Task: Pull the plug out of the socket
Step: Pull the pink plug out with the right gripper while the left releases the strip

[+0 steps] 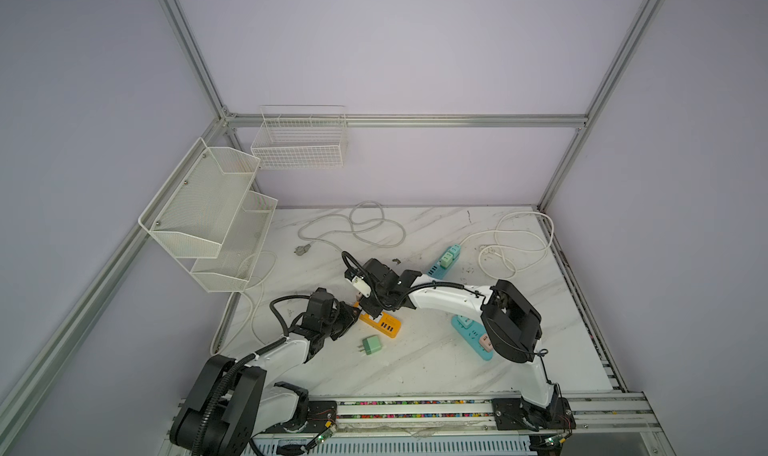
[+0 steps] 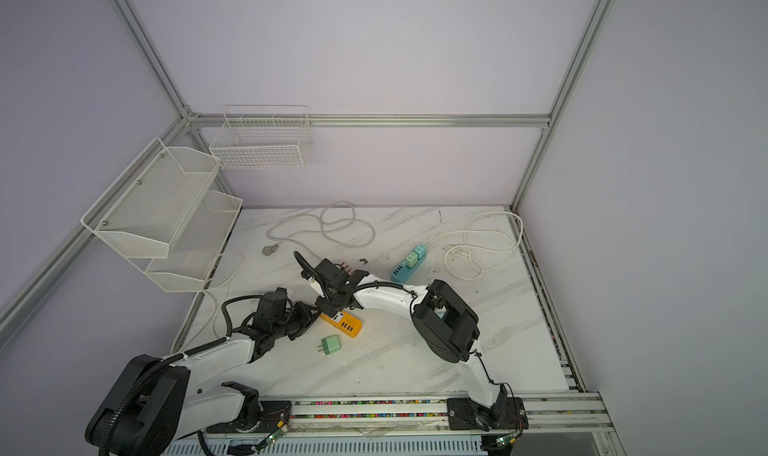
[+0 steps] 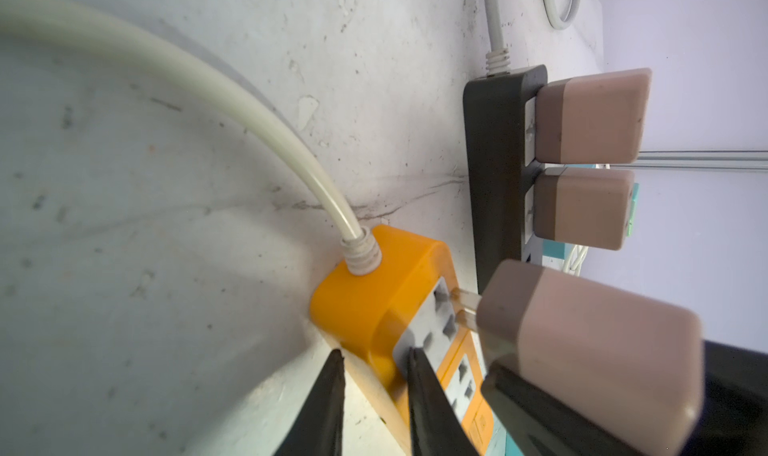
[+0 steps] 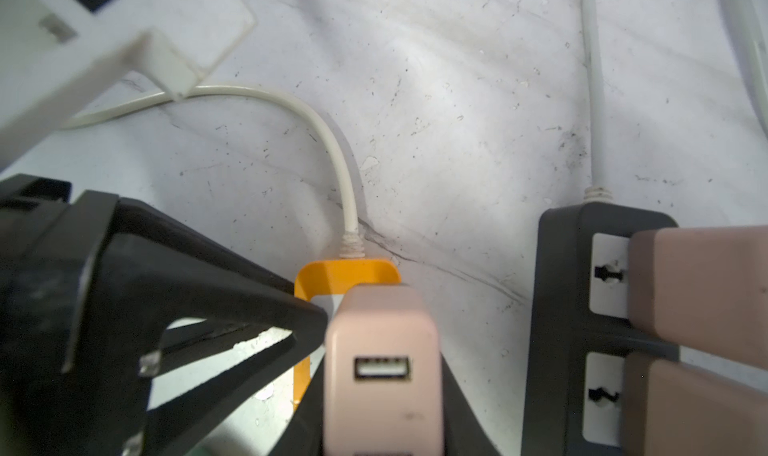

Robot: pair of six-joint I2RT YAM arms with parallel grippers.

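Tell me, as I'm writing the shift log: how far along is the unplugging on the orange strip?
Looks partly done: one green plug lies loose on the table. In hand: left jaws pin the orange strip; right jaws grip the pink plug, its prongs partly showing. Left: pulling those prongs fully clear.

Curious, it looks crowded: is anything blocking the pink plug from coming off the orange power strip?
Nothing visible does. The right tool holds the pink plug, prongs partly out of the orange power strip; the black power strip lies beside, apart.
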